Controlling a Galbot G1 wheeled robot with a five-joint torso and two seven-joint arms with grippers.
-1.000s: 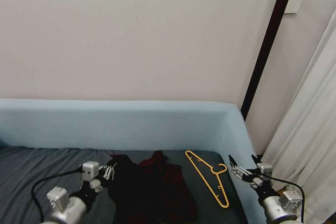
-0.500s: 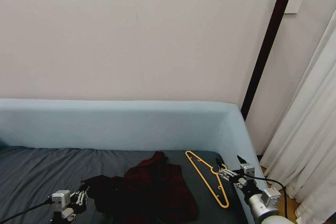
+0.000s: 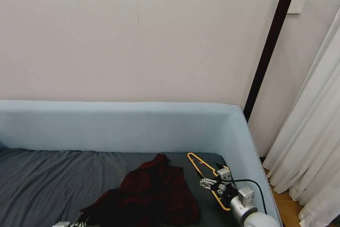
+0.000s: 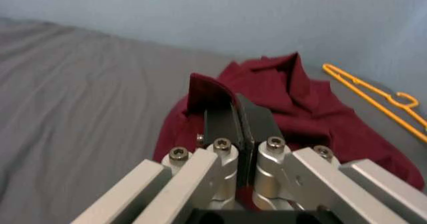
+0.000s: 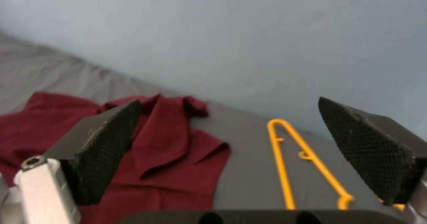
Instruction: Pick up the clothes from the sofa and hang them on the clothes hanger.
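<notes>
A dark red garment (image 3: 154,195) lies crumpled on the grey sofa seat (image 3: 48,179). In the left wrist view my left gripper (image 4: 238,109) is shut on a raised fold of the garment (image 4: 293,94); in the head view that gripper (image 3: 74,224) sits at the bottom edge, left of the cloth. An orange hanger (image 3: 197,163) lies flat to the right of the garment. My right gripper (image 3: 210,178) hovers over the hanger's middle and is open. The right wrist view shows its wide-spread fingers (image 5: 100,144) above the hanger (image 5: 293,154) and the garment (image 5: 153,144).
The sofa's light blue back (image 3: 122,126) and right armrest (image 3: 239,136) border the seat. Behind the armrest a black rack pole (image 3: 268,46) rises, with a white curtain (image 3: 313,147) to its right. The grey seat stretches away to the left.
My left gripper has drawn back toward the bottom left, dragging the garment's edge with it. My right gripper has moved left from the armrest to above the hanger.
</notes>
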